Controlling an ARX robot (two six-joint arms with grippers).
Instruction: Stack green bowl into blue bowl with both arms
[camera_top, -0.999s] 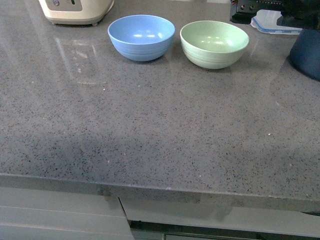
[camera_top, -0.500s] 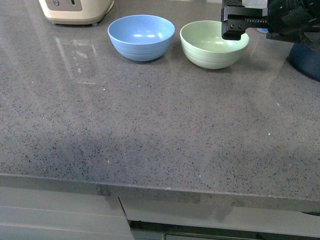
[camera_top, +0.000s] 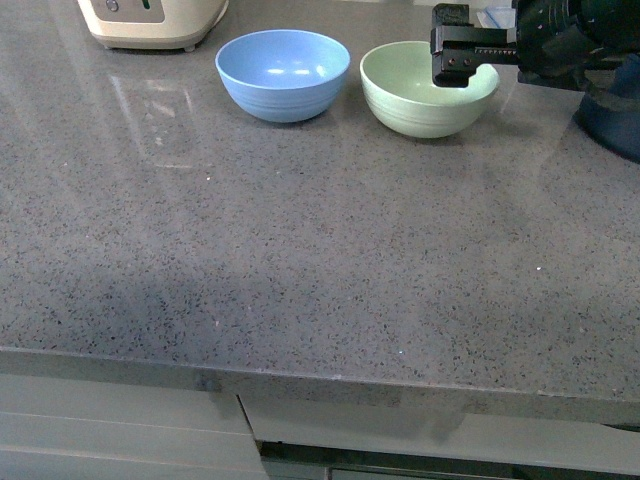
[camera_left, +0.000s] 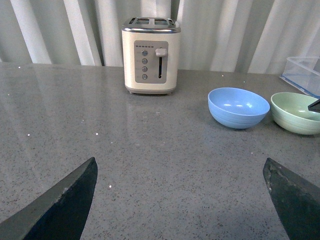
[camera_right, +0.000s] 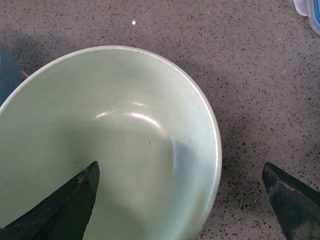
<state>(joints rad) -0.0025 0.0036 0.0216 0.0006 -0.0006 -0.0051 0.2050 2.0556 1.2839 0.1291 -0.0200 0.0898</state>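
Straddling the rim of the round, glossy green bowl (camera_top: 415, 100) at upper right, the right gripper (camera_right: 182, 205) gapes wide, empty. The left gripper (camera_left: 180, 200) gapes empty over bare counter

A cream toaster (camera_left: 151, 55) stands on the grey speckled counter (camera_top: 300, 260), with a dark navy pot (camera_top: 615, 122) far right.

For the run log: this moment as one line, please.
right gripper: open, over green bowl rim | left gripper: open, clear of bowls | blue bowl: empty | stack: not done
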